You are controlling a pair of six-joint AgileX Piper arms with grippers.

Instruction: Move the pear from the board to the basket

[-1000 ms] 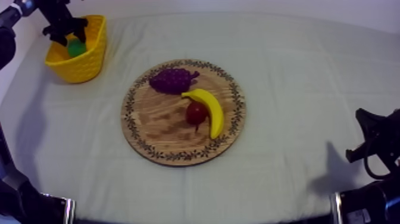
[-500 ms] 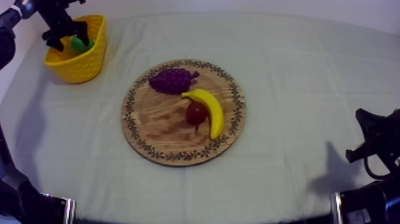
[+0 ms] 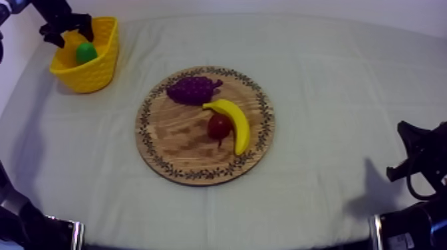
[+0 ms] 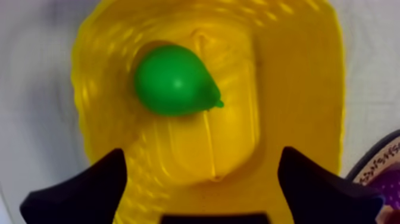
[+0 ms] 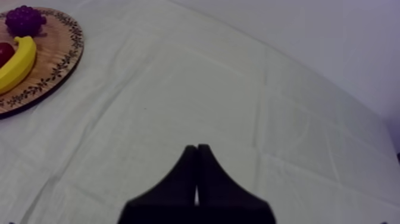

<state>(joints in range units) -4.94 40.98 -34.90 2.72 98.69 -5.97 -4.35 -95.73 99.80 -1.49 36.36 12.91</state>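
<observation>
The green pear lies inside the yellow basket at the table's far left. From the left wrist view the pear rests on the basket's floor, free of any hold. My left gripper hangs open just above the basket's far rim, its black fingers spread wide with nothing between them. Over bare cloth at the right edge, my right gripper is shut into a narrow wedge; it shows low at the right side of the top view.
The round wooden board in the middle carries a bunch of grapes, a banana and a small red fruit. The board's edge lies well away from my right gripper.
My left gripper has let go of the pear and risen away from the basket. The pear now lies free in the basket. The right arm has not moved.
</observation>
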